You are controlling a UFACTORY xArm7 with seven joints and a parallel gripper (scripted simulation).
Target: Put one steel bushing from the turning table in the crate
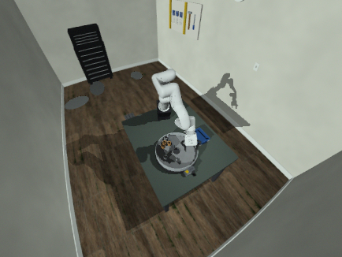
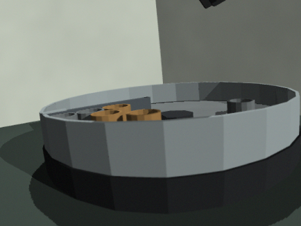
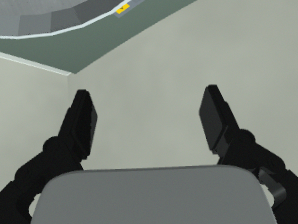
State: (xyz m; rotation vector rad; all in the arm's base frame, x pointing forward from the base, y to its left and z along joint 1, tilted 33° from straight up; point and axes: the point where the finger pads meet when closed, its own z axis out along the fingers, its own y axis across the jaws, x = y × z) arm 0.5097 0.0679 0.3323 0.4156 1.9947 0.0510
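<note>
At the exterior frame's centre-left, three orange-brown ring bushings (image 2: pixel 122 112) crowd grey steel bushings (image 2: pixel 87 113); the empty, spread black gripper (image 3: pixel 148 120) risks grabbing wrongly.

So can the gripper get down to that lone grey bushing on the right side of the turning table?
Probably yes. The gripper is open and empty, and the grey bushing stands apart from the orange cluster, though the table's rim is close behind it.

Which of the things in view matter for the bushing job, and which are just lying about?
Job: turning table, grey steel bushing, blue crate, open gripper.
Lying about: orange bushings, black tool cabinet, wall poster.
</note>
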